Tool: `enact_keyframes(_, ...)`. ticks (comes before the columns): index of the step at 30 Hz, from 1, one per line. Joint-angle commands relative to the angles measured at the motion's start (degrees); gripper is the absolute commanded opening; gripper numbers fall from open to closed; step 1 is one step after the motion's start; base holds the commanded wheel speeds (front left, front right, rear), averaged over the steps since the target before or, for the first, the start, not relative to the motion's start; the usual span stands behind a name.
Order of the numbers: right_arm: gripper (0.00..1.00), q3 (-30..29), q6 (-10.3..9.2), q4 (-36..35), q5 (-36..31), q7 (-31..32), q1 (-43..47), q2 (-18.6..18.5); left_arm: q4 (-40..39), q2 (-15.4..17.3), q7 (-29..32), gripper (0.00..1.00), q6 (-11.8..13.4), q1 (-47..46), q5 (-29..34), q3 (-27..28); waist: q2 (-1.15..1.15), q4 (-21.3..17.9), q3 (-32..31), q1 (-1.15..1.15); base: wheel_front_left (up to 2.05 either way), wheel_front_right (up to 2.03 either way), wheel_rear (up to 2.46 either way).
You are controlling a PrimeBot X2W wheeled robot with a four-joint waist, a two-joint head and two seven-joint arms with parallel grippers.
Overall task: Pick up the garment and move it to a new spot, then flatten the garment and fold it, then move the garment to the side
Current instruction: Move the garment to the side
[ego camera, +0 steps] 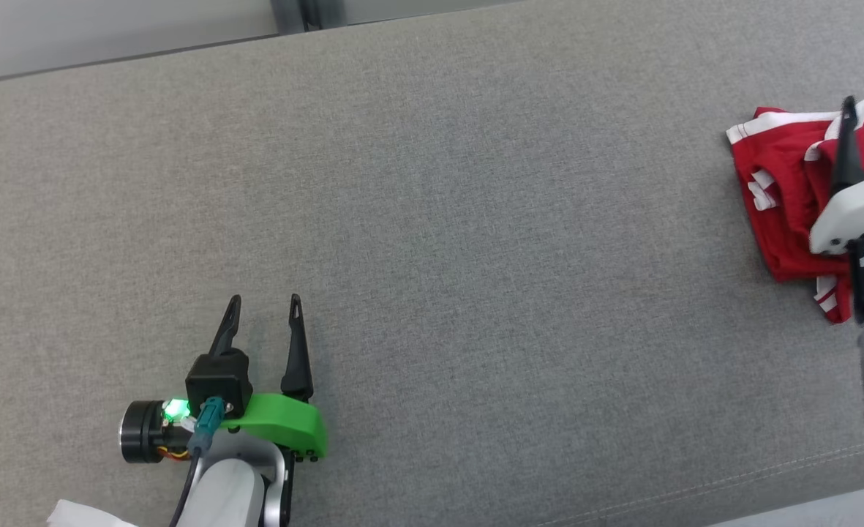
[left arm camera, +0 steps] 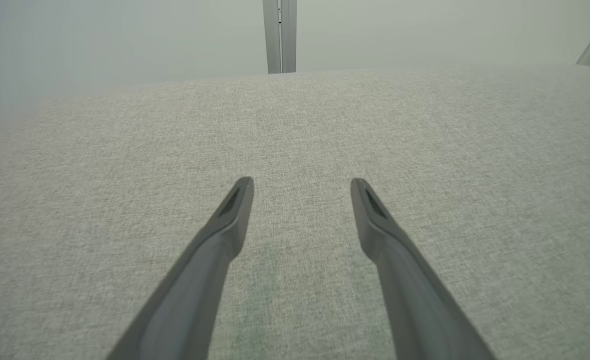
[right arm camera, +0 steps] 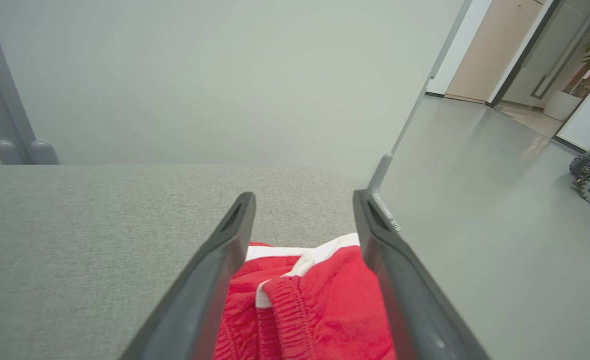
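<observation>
Bunched red fabric garment with white trim (ego camera: 779,190) lying at the right edge of the grey woven cushion (ego camera: 475,219), toward the far side. Straddled from above by the right gripper (right arm camera: 303,197), jaws spread wide, clamping nothing. Well apart at the near left, left gripper (ego camera: 265,300) poised over the cushion, likewise splayed and empty.

One garment (ego camera: 786,219). Two pincers: left pincer (ego camera: 265,298), right pincer (right arm camera: 303,196). Two fingers (left arm camera: 225,235) on each, four total.
</observation>
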Motion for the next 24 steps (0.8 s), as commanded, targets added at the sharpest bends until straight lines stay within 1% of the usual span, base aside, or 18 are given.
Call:
enact_keyframes(1, 1.00, 0.53, -0.10, -2.07, 0.66, -0.15, 2.40, 1.34, -0.17, 0.29, 0.02, 1.00, 0.18, 0.77, 0.33, 0.43, 0.00, 0.65, -1.23, 0.00, 0.00, 0.00, 0.00)
enact_keyframes(4, 1.00, 2.48, -0.10, -7.30, 2.36, -0.16, 6.78, 5.44, -0.34, 0.29, 0.03, 1.00, 0.56, 1.64, 0.11, 0.88, 0.00, 1.71, -2.73, 0.00, 0.00, 0.00, 0.00)
enact_keyframes(9, 1.00, 5.73, -0.09, -13.24, 4.36, -0.15, 14.47, 10.06, -0.70, 0.29, 0.03, 1.00, 1.04, 2.71, -0.06, 0.70, 0.00, 4.20, -5.02, 0.00, 0.00, 0.00, 0.00)
enact_keyframes(15, 1.00, 7.35, -0.09, -16.81, 5.45, -0.15, 22.25, 12.67, -0.92, 0.28, 0.03, 1.00, 1.36, 4.31, 0.36, 0.50, 0.00, 7.17, -7.46, 0.00, 0.00, 0.00, 0.00)
enact_keyframes(21, 1.00, 8.29, -0.09, -17.57, 6.75, -0.15, 26.97, 13.13, -0.18, 0.28, 0.03, 1.00, 2.08, 6.99, 0.54, 1.58, 0.00, 8.96, -10.88, 0.00, 0.00, 0.00, 0.00)
enact_keyframes(24, 1.00, 9.46, -0.10, -17.24, 8.95, -0.15, 28.37, 13.16, 0.22, 0.27, 0.03, 1.00, 1.96, 8.04, 0.66, 2.03, 0.00, 9.28, -12.62, 0.00, 0.00, 0.00, 0.00)
